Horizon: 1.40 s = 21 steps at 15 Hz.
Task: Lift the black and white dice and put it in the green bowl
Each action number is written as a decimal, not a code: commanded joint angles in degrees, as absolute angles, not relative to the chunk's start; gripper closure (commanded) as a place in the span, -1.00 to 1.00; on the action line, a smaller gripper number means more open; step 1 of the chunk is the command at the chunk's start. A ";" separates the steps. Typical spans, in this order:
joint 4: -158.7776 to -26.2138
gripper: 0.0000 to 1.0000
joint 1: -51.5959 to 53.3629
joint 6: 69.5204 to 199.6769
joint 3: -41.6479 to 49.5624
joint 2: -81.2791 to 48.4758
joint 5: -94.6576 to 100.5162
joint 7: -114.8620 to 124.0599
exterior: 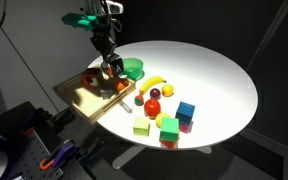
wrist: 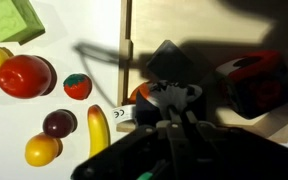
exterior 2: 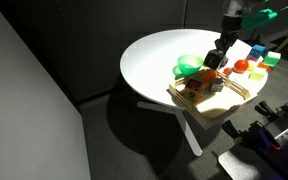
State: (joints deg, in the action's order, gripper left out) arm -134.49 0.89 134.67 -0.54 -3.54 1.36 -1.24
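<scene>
The black and white dice shows between my fingertips, above the wooden tray. My gripper hangs low over the tray with its fingers drawn together, and the dice is held between them. It also shows over the tray in both exterior views, where the dice is visible. The green bowl stands on the white table right beside the tray, and it also shows in the other exterior view. It is out of the wrist view.
The tray overhangs the round table's edge and also holds an orange piece and a black and red object. On the table lie a banana, a red fruit, a blue cube and a green cube.
</scene>
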 commanded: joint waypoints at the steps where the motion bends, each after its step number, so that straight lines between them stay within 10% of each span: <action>1: -135.29 0.94 2.02 134.46 -1.63 -2.81 3.31 -1.30; 21: -116.50 0.93 1.41 126.75 -0.79 -15.72 2.05 -1.47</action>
State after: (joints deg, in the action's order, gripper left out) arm -121.27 1.53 129.58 -0.57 -12.90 2.12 -1.20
